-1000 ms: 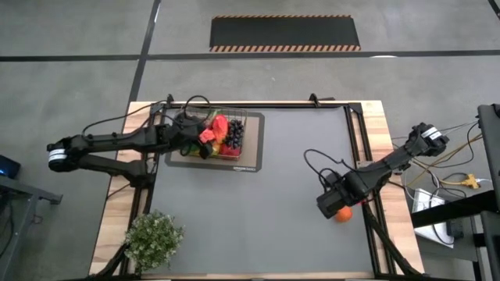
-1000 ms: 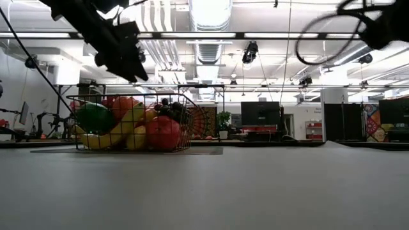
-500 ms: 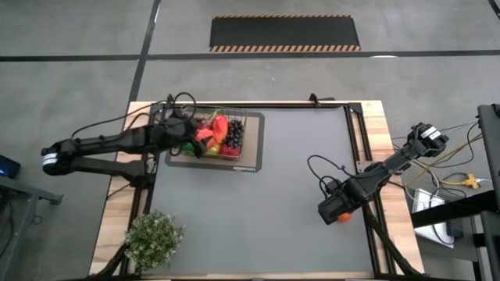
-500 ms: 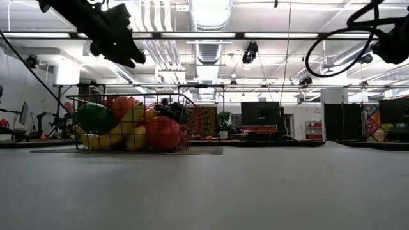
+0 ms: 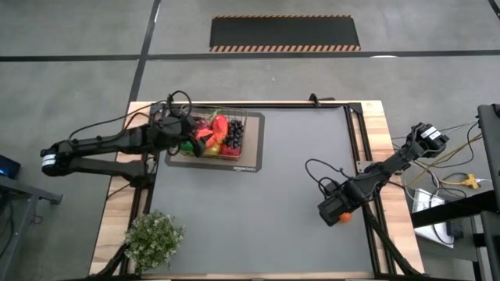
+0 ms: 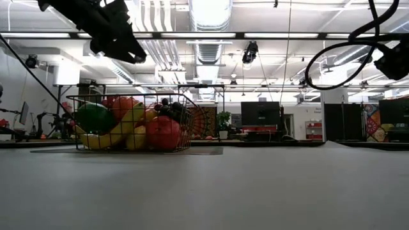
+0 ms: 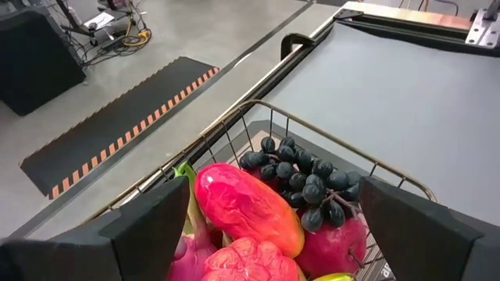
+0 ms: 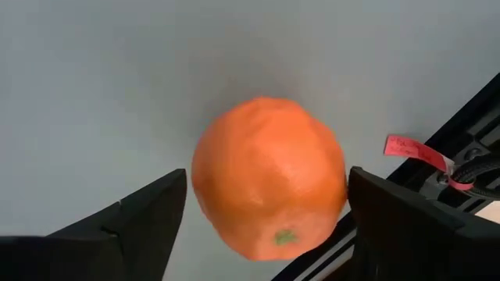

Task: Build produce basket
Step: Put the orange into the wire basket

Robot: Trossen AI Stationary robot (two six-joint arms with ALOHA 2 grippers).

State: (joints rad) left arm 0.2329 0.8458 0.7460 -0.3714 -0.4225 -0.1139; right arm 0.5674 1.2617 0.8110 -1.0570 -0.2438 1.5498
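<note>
The wire basket (image 5: 244,119) stands on a flat dark mat at the table's far left, filled with produce: a red mango (image 7: 246,204), black grapes (image 7: 306,181), a pink dragon fruit (image 7: 234,264), a green pepper (image 6: 94,119) and a banana (image 6: 128,121). My left gripper (image 5: 180,129) hangs open above the basket's left end, with nothing between its fingers. An orange (image 8: 269,176) sits on the grey table top near the right rail. My right gripper (image 5: 333,212) points down over the orange (image 5: 344,219), open, with one finger on either side of it. My right gripper comes at the orange from above with its fingers (image 8: 148,211) level with the orange's two sides (image 8: 205,183). The gaps are very narrow, and I cannot tell whether the fingers touch it. The orange rests on the table.
A leafy potted plant (image 5: 154,238) stands at the near left corner. The table's dark frame rail (image 5: 361,148) runs close beside the orange on its right, and a red tag (image 8: 414,150) lies there. The right arm's cable loop (image 5: 322,168) hangs above the table.
My right gripper has come down over the orange and now stands around it. My left gripper has risen higher above the basket, still open. The basket and its produce have stayed where they were.
</note>
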